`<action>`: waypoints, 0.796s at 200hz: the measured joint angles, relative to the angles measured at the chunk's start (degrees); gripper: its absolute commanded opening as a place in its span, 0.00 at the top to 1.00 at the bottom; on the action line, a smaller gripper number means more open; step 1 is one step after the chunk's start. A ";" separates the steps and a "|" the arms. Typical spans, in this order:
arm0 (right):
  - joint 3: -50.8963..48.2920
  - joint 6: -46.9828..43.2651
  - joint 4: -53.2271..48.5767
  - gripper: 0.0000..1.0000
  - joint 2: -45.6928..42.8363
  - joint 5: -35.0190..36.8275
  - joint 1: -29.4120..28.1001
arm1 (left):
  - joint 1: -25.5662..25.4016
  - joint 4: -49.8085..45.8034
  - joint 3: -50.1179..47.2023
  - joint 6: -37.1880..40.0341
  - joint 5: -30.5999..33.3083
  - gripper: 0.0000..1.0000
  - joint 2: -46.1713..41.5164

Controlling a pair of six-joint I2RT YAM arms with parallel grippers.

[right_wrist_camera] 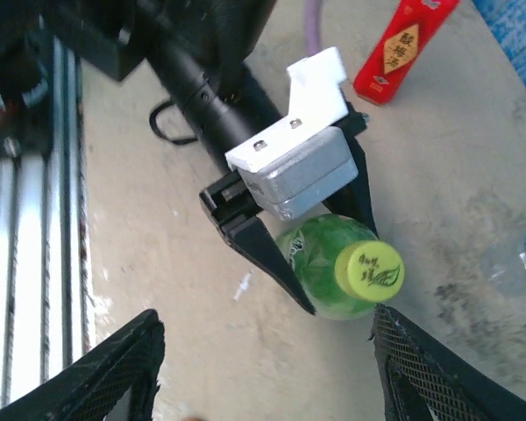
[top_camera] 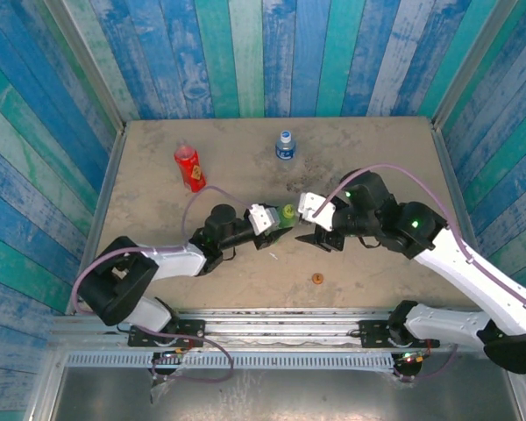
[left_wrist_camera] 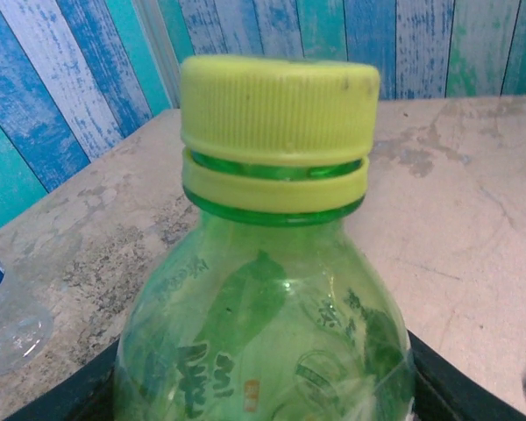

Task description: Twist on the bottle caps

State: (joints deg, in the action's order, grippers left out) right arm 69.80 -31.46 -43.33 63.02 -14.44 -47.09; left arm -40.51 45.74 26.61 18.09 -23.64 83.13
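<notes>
- Walls (top_camera: 263, 53): vertical wooden planks in blue, teal and white, paint worn, on three sides.
- Tabletop (top_camera: 245, 140): beige-grey, stone-like, matte, mottled with dark stains.
- Pale metal frame strips (top_camera: 86, 66) at the wall corners.
- Aluminium rail (top_camera: 280, 317) along the near edge, with a grey metal sheet (top_camera: 272, 395) below it.
- Light is even, shadows soft.

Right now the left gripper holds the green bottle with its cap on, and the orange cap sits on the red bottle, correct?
No. The orange cap lies loose on the table near the front, apart from the red bottle; the top external view shows it. The left gripper does hold the green bottle with its light green cap on.
</notes>
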 measured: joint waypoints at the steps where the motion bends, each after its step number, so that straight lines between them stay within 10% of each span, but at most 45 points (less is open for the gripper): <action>1: 0.17 -0.52 -0.17 0.34 0.17 0.39 -0.09 | -0.07 -0.39 0.07 0.20 0.04 0.43 -0.13; 159: 10.38 -19.30 -6.84 0.59 19.15 6.47 0.52 | -1.49 -9.79 -0.15 6.86 0.50 0.41 -5.38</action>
State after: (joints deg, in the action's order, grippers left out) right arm 80.18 -50.76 -50.17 82.17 -7.97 -46.57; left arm -42.00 35.94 26.46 24.95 -23.14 77.76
